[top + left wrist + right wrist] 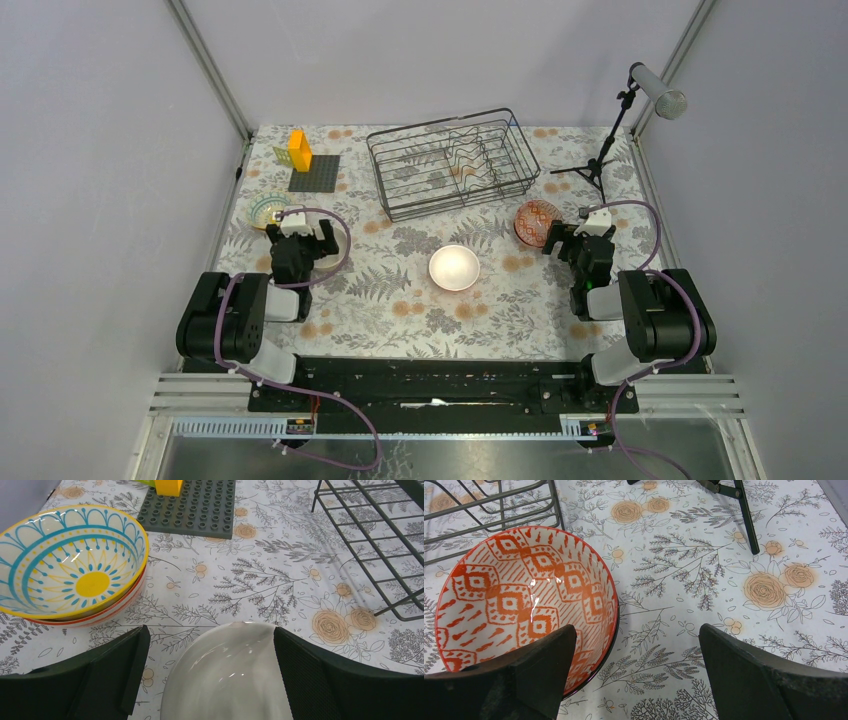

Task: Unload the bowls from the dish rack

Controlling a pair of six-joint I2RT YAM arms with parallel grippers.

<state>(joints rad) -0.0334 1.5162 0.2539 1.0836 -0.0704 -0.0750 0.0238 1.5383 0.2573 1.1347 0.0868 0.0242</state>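
Dish rack (450, 165) sits upper centre of the top view. Bowls are on the tablecloth (390, 300) outside it:
- white bowl (454, 268) at centre
- blue-yellow bowl (70, 565) stacked on a red-rimmed bowl (107, 614) at left
- orange-patterned bowl (524, 600) at right

Left gripper (207, 645) is spread wide, with a pale glossy dome (230, 680) low between its fingers. Right gripper (636, 645) is spread wide, gripping nothing.

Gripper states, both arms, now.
Left gripper: open, pale bowl between the jaws.
Right gripper: open, empty, next to the orange-patterned bowl.
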